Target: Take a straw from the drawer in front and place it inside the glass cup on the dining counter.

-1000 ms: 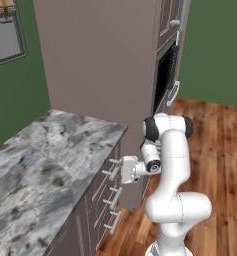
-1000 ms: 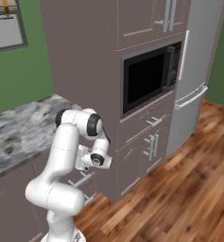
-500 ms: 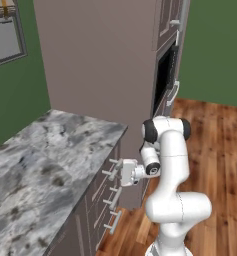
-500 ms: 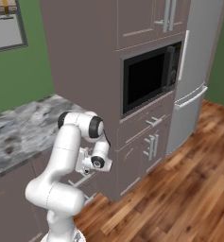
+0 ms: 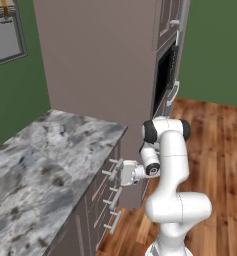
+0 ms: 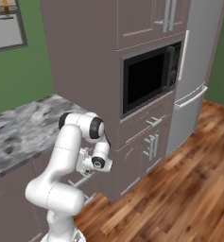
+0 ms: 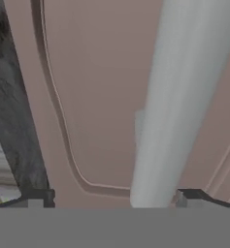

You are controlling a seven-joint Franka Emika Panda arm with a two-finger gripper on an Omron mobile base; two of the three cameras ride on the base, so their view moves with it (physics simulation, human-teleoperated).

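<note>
Matt taupe drawer (image 7: pixel 97 97), smooth, with satin silver bar handle (image 7: pixel 177 97), seemingly brushed metal

Grey-white marbled stone countertop (image 5: pixel 35 170); glossy wood-plank floor (image 6: pixel 179 198); gloss-black microwave (image 6: pixel 149 78) glass; smooth pale metal fridge (image 6: pixel 193 71)

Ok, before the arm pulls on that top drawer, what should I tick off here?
1. Gripper at the drawer front: ok.
2. Handle lies between the fingertips, hand view: ok.
3. Fingers closed on the handle: cannot tell.
4. Drawer shut, flush with the ones below: ok.
5. Floor behind the base free for the pull: ok.
6. Straw inside: cannot tell, drawer is closed.
</note>
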